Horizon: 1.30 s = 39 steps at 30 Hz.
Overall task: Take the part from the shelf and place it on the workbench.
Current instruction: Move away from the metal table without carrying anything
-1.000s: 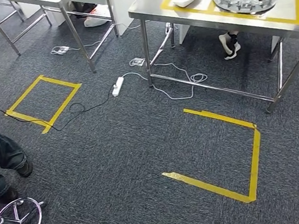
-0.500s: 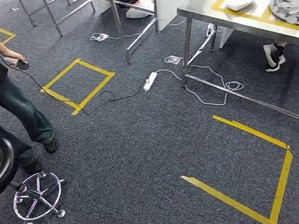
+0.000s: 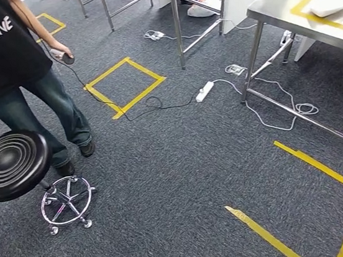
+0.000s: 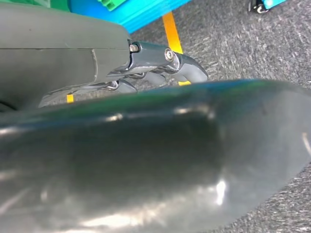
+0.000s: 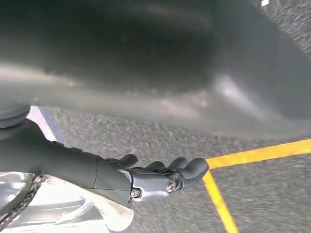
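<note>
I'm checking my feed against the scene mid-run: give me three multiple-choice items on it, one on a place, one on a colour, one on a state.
1. Where does the white power strip lie?
A. On the carpet near the steel table's leg
B. On the stool seat
C. On the steel table

2. What colour is the tape that marks squares on the floor?
A. Red
B. Yellow
C. White

3. What is the right robot hand doing?
A. Gripping a metal part
B. Pressing on the table
C. Holding nothing, fingers apart

Key: 1 A, the power strip lies on the carpet beside the steel table leg; 2 B, the taped square is yellow; 3 C, the right robot hand hangs above the floor with nothing in it.
</note>
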{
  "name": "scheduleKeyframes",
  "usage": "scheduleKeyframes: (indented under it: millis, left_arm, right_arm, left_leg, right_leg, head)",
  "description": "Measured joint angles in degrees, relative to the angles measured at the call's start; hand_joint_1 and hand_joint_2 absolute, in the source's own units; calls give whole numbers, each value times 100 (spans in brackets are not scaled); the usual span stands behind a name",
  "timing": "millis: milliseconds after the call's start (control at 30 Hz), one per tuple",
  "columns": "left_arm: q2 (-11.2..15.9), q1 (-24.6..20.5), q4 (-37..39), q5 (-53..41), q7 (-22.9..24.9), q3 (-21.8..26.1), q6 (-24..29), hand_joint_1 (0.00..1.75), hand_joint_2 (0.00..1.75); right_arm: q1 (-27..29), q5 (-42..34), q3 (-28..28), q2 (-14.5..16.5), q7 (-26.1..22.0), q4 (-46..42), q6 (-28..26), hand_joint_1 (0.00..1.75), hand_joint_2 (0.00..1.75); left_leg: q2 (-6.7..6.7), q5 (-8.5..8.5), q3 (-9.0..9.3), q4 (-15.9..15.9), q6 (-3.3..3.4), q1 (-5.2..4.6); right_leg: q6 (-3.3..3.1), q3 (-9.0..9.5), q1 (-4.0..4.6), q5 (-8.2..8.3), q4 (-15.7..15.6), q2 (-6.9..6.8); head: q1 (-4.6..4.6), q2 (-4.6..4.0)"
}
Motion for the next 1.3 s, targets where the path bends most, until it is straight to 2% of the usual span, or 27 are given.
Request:
scheduleKeyframes:
  millis: [67, 133, 167, 200, 267, 300, 333, 367, 400, 433, 500, 567, 633, 667, 700, 767, 833, 867, 900, 933, 1000, 1067, 1133, 1167, 1200, 1233, 1300]
  left_arm:
    - [-3, -15, 0, -3, -2, 0, -3, 0, 0]
    - [-6, -2, 1, -6, -3, 2, -5, 0, 0]
    - [-10, 5, 2, -7, -5, 3, -6, 0, 0]
    - [-11, 4, 3, -6, -9, 4, -10, 0, 0]
    - [-13, -14, 4, -4, -24, 4, -33, 0, 0]
    - [-12, -20, 4, -1, -32, 4, -49, 0, 0]
    - [-15, -20, 4, 3, -39, 5, -63, 0, 0]
    - [-21, -17, 4, 7, -43, 5, -71, 0, 0]
    - [-28, -14, 4, 11, -47, 6, -74, 0, 0]
    - [-35, -14, 4, 12, -50, 7, -75, 0, 0]
    - [-49, -22, 4, 13, -59, 7, -77, 0, 0]
    - [-59, -29, 5, 13, -67, 7, -87, 0, 0]
    - [-63, -21, 5, 12, -70, 8, -99, 0, 0]
    - [-62, -16, 5, 11, -72, 8, -105, 0, 0]
    - [-61, -17, 4, 11, -72, 9, -116, 0, 0]
    - [-62, -39, 5, 10, -72, 9, -144, 0, 0]
    - [-66, -56, 6, 9, -71, 9, -168, 0, 0]
    - [-66, -54, 5, 9, -69, 9, -174, 0, 0]
    - [-64, -48, 5, 8, -66, 9, -181, 0, 0]
    - [-62, -44, 5, 8, -61, 9, -185, 0, 0]
    - [-57, -57, 4, 8, -49, 9, -196, 0, 0]
    - [-57, -83, 4, 8, -33, 9, -207, 0, 0]
    - [-58, -82, 4, 8, -15, 9, -213, 0, 0]
    - [-64, -75, 4, 8, -9, 9, -213, 0, 0]
    - [-67, -73, 4, 8, -4, 9, -213, 0, 0]
    - [-71, -82, 4, 8, -2, 9, -212, 0, 0]
    - [-75, -107, 3, 9, 0, 9, -210, 0, 0]
  right_arm:
    - [-5, 8, 0, 6, 19, 2, 16, 0, 0]
    - [-19, 10, 0, 13, 44, 3, 34, 0, 0]
    - [-23, 10, 0, 16, 55, 3, 43, 0, 0]
    - [-22, 8, 0, 20, 65, 3, 56, 0, 0]
    - [-8, 1, 0, 22, 90, 4, 104, 0, 0]
    - [3, -2, 0, 22, 112, 5, 133, 0, 0]
    - [11, -2, 0, 22, 135, 6, 160, 0, 0]
    - [17, -1, 0, 22, 159, 7, 178, 0, 0]
    - [19, 0, 0, 22, 177, 7, 189, 0, 0]
    - [17, 1, 0, 22, 186, 7, 195, 0, 0]
    - [15, 11, 1, 22, 203, 8, 213, 0, 0]
    - [6, 34, 3, 29, 248, 9, 249, 0, 0]
    - [-7, 55, 5, 47, 300, 9, 287, 0, 0]
    - [-11, 62, 7, 56, 324, 8, 309, 0, 0]
    - [-12, 73, 8, 65, 339, 7, 332, 0, 0]
    - [-10, 98, 12, 72, 373, 5, 387, 0, 0]
    - [-7, 116, 15, 72, 397, 4, 434, 0, 0]
    - [-9, 124, 16, 72, 410, 3, 453, 0, 0]
    - [-14, 134, 20, 73, 428, 1, 476, 0, 0]
    - [-19, 147, 25, 75, 448, -3, 499, 0, 0]
    - [-22, 172, 37, 81, 487, -14, 556, 0, 0]
    - [-28, 193, 43, 85, 504, -39, 615, 0, 0]
    - [-46, 214, 46, 89, 510, -69, 654, 0, 0]
    - [-54, 222, 48, 91, 514, -84, 665, 0, 0]
    - [-58, 235, 49, 94, 516, -97, 672, 0, 0]
    - [-57, 248, 50, 96, 522, -111, 681, 0, 0]
    - [-37, 273, 50, 96, 537, -131, 703, 0, 0]
  left_leg:
    - [143, 13, 110, -264, 63, -44]
    - [-2, 20, 96, -288, 132, -44]
    - [-73, 32, 97, -300, 166, -34]
    - [-147, 49, 99, -314, 203, -20]
    - [-298, 66, 90, -322, 252, -9]
    - [-384, 69, 84, -322, 266, -13]
    - [-470, 70, 83, -321, 270, -18]
    - [-557, 69, 87, -319, 271, -22]
    - [-645, 67, 96, -317, 269, -23]
    - [-730, 64, 108, -315, 263, -23]
    - [-884, 50, 112, -300, 231, -25]
    - [-1011, 56, 74, -284, 163, -12]
    - [-1125, 76, 35, -283, 87, 17]
    - [-1068, 51, 14, -246, 58, 18]
    - [-937, -28, -41, -128, 32, 13]
    - [-581, -352, -311, 461, -11, 6]
    - [-446, -650, -658, 1196, -51, 29]
    - [-427, -664, -728, 1354, -64, 39]
    - [-409, -571, -688, 1294, -71, 44]
    - [-371, -388, -533, 1006, -66, 46]
    - [-142, -53, -114, 202, -28, 15]
    - [29, 29, 94, -223, 26, -30]
    - [-42, 12, 84, -257, 82, -51]
    - [-99, 25, 84, -275, 116, -46]
    - [-155, 41, 85, -294, 153, -36]
    - [-216, 57, 91, -314, 189, -22]
    - [-343, 65, 84, -321, 226, -13]
  right_leg:
    - [63, 26, 37, -47, 0, -130]
    - [124, 71, 32, -86, -9, -229]
    - [152, 69, 20, -143, 35, -153]
    - [175, 4, 8, -259, 195, -3]
    - [195, -330, -7, -626, 896, 369]
    - [195, -550, -8, -787, 1319, 466]
    - [192, -729, -7, -858, 1624, 509]
    - [184, -822, -5, -807, 1724, 527]
    - [172, -802, -4, -637, 1580, 546]
    - [154, -684, -6, -390, 1238, 595]
    - [120, -376, -29, -4, 453, 882]
    - [97, -220, -36, 82, 119, 1079]
    - [58, -182, -22, 93, 92, 979]
    - [27, -165, -23, 104, 72, 905]
    - [-9, -144, -26, 111, 48, 823]
    - [-69, -112, -20, 102, 23, 639]
    - [-95, -100, -4, 77, 26, 449]
    - [-96, -92, 0, 64, 27, 363]
    - [-92, -78, 2, 52, 29, 287]
    - [-81, -56, 2, 36, 29, 218]
    - [-41, -16, 19, -9, 36, 92]
    - [17, 2, 49, -55, 43, -20]
    - [77, 42, 56, -76, 31, -126]
    - [108, 50, 46, -107, 46, -99]
    - [133, 12, 34, -186, 138, 5]
    - [154, -92, 21, -324, 356, 154]
    - [167, -473, 3, -684, 1117, 444]
  head:
    - [2, 0]
    - [-3, 0]
    - [1, 0]
    - [13, 0]
    - [39, 0]
    - [42, 0]
    - [42, 0]
    - [42, 0]
    - [41, 0]
    - [42, 0]
    - [39, 0]
    - [35, 0]
    - [35, 0]
    - [32, 0]
    - [22, 0]
    - [2, 0]
    - [-5, 0]
    - [-7, 0]
    - [-7, 0]
    - [-8, 0]
    - [-10, 0]
    - [-2, 0]
    - [5, 0]
    - [10, 0]
    - [22, 0]
    - [35, 0]
    - [57, 0]
